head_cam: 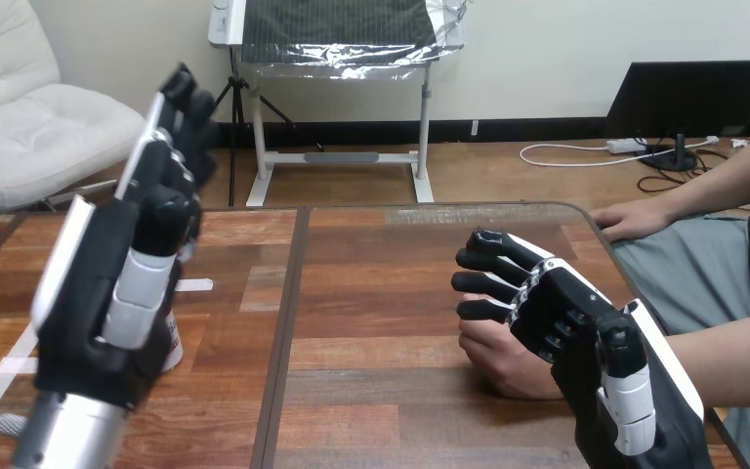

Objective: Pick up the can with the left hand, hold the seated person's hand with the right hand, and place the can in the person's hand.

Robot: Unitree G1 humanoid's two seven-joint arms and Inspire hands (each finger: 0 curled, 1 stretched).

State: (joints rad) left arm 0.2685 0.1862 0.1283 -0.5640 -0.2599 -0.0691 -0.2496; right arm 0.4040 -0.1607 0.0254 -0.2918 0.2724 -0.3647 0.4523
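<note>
The left hand (pixel 122 293) is raised near the table's left side, its thumb side to the camera and its fingers spread upright and wide, holding nothing. Just past its palm a sliver of the can (pixel 173 342) shows, standing on the wooden table (pixel 371 293). It looks like a pale, smooth cylinder with a touch of red, the rest hidden behind the hand. Strips of white tape (pixel 195 285) lie flat on the boards beside it. The table top is glossy brown planks with a dark seam running down the middle.

To the right, the right hand (pixel 557 313) lies over the person's hand (pixel 498 357), its hard black-and-white fingers reaching left, loosely stretched rather than wrapped. The two touch or nearly touch, and no grip round the soft hand is visible. The person's other hand (pixel 635 217) rests flat at the table's far right edge.

The pick-up seems to be the step in hand, not yet made. The next move probably calls for the left hand to drop, set its fingers round the can's curved wall and close firmly, since slick metal may slip. The right hand would likely need to curl under the person's hand.
</note>
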